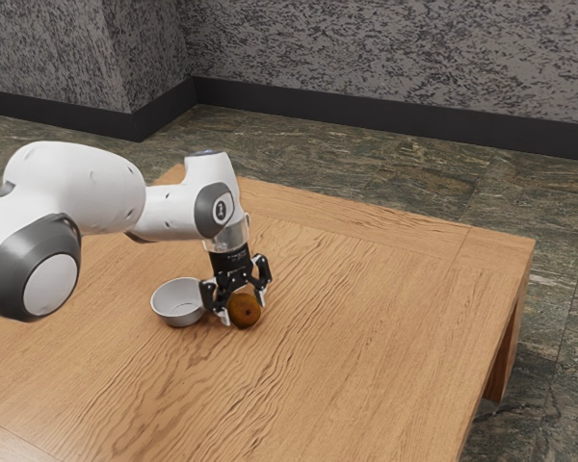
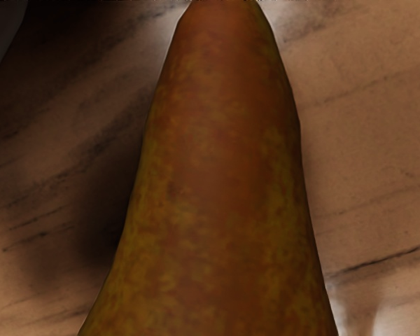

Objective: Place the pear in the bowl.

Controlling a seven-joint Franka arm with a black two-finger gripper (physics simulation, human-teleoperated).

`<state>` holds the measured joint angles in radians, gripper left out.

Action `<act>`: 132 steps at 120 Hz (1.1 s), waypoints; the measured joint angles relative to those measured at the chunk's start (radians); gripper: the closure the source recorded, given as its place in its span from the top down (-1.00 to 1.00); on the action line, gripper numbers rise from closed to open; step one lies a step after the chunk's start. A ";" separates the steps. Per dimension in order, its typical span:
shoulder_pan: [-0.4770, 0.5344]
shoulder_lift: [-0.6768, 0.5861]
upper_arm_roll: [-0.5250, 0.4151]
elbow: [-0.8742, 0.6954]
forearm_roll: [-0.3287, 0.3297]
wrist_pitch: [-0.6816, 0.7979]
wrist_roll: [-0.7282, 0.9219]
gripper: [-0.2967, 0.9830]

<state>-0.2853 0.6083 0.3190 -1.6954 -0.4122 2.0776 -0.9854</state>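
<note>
And the gripper [image 1: 244,307] is hovering right over the pear [image 1: 246,313], which is sitting outside the bowl [image 1: 176,290], just beside it and towards the exterior view's right! How far open is the tool? I'm not able to tell, nor whether it is actually having hold of the fruit. In the wrist view the pear is lying lengthwise under the hand, its narrow end pointing away; it is touching the table [image 1: 366,289] beside the bowl.

The step in hand, as I'm judging it, is securing the grasp. Good work here is meaning an even squeeze across the rounded flanks, then a straight lift until the pear is clearing the bowl's rim. Rushing sideways is risking a knock against the bowl's near wall, and a weak pinch is inviting that tapering body to roll.
</note>
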 joint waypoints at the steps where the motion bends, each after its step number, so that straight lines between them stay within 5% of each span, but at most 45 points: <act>1: 0.000 0.000 0.000 0.000 0.000 0.000 -0.001 0.37; 30: 0.000 0.002 0.000 0.000 0.000 0.006 -0.014 0.13; 85: -0.004 -0.126 0.005 0.007 0.028 -0.049 -0.031 -0.02; 132: -0.002 -0.260 0.143 -0.126 0.118 -0.166 -0.035 -0.03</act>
<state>-0.2876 0.3485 0.4616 -1.8218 -0.2939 1.9117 -1.0201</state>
